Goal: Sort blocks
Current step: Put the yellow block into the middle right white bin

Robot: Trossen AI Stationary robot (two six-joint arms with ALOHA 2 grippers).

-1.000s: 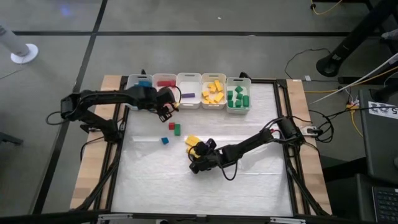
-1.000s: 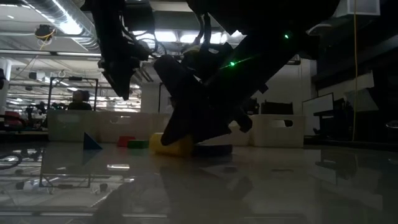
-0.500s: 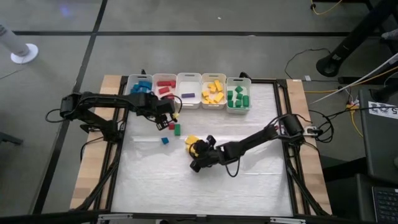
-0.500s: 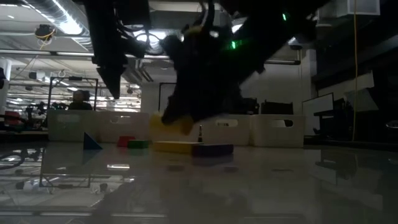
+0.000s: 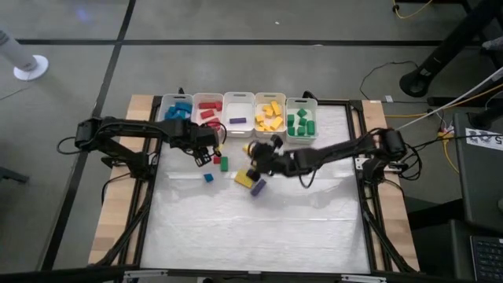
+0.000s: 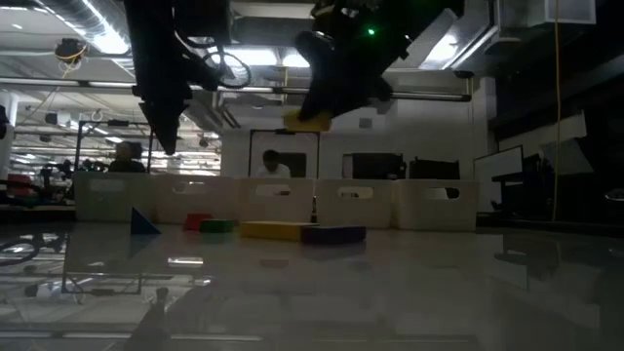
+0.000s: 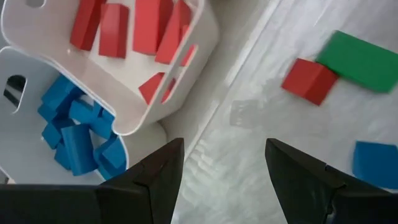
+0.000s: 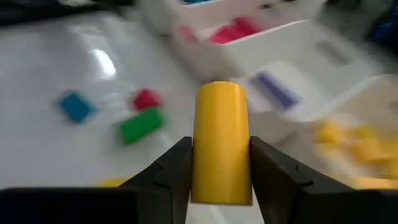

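Grey floor surrounds the table, whose white top is bare across its whole near half, giving wide free room there. Five white bins line the far edge, touching side by side; they hold, from the left, blue, red, purple, yellow and green blocks.

Right arm reaches in from the right edge. Right gripper hangs lifted above the table just in front of the yellow bin, fingers clamped on a yellow block: smooth, solid yellow, rounded on top, standing upright between the pads.

Left gripper hovers near the red bin's front edge, fingers half open, holding nothing.

Loose on the table: yellow bar touching a purple block; green block beside a red block; blue block a little nearer.
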